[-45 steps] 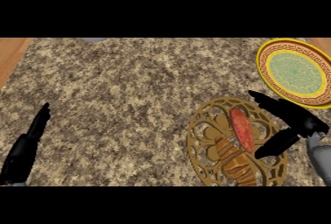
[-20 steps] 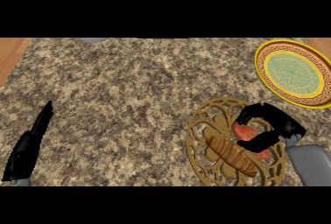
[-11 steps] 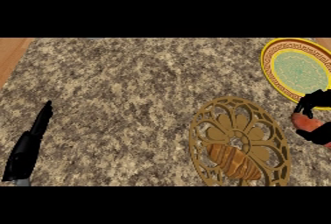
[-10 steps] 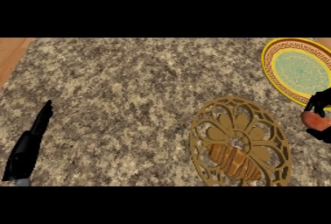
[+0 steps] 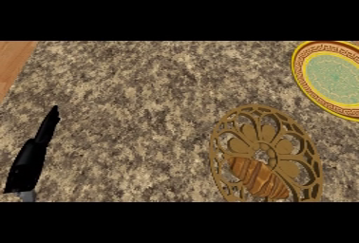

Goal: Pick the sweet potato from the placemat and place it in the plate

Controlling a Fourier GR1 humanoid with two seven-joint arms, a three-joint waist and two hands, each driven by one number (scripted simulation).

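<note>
- The counter (image 5: 140, 95) looks like speckled stone, granite-like, in mottled brown, tan and grey, with a matt finish.
- A strip of wood (image 5: 13, 61) with faint, smooth orange-brown grain shows at the upper left.
- The placemat (image 5: 265, 154) looks like golden openwork, cut in petal shapes.
- The plate (image 5: 329, 78) looks like glazed ceramic, with a patterned gold rim and a pale green centre.
- The left hand (image 5: 32, 159) is matt black.

A speckled brown-and-tan granite counter (image 5: 147, 99) filled nearly the whole view, with a strip of light wooden surface (image 5: 13, 61) showing at its upper left corner, beyond the stone's slanting left edge.
</note>
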